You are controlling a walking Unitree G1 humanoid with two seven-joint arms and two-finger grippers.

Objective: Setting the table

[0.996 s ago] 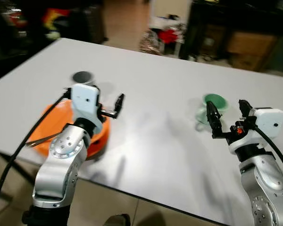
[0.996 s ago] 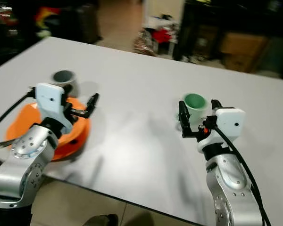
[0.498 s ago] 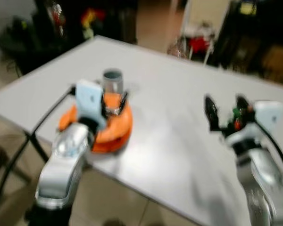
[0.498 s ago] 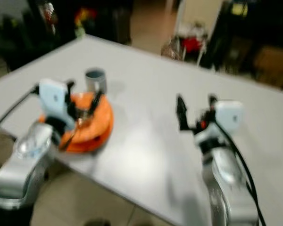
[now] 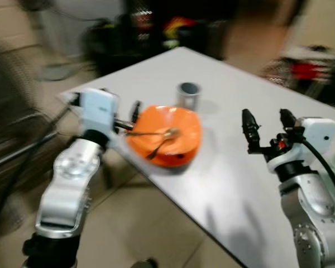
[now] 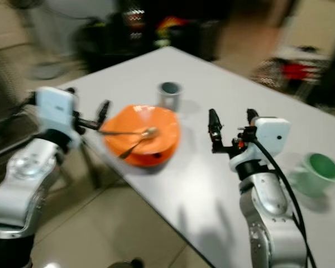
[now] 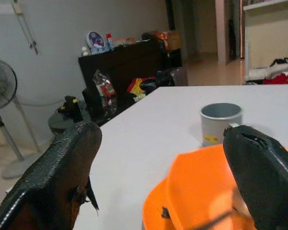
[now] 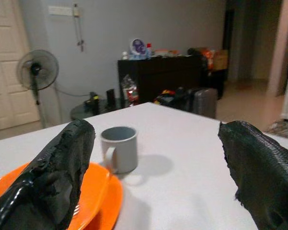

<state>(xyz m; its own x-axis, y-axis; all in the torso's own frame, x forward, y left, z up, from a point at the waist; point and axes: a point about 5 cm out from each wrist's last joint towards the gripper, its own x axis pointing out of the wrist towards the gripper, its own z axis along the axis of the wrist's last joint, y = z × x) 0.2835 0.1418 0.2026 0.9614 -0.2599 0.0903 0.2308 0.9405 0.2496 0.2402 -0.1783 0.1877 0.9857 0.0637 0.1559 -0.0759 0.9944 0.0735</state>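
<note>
The orange plate point(image 5: 166, 135) sits near the white table's point(image 5: 251, 178) corner with a spoon point(image 5: 159, 139) lying in it, a grey mug point(image 5: 187, 95) just behind. A green cup point(image 6: 318, 173) stands well apart, beyond the right gripper point(image 5: 265, 127). The left gripper point(image 5: 131, 114) hovers at the plate's edge. Both spread empty. The head views are blurred; the right wrist view shows a standing fan point(image 8: 37, 76).

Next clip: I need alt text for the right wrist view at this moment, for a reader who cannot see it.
The right gripper hangs open above a white table, its two black fingers spread wide. Between them stands a grey mug beside an orange plate. A standing fan and a dark cabinet line the grey wall behind.
</note>
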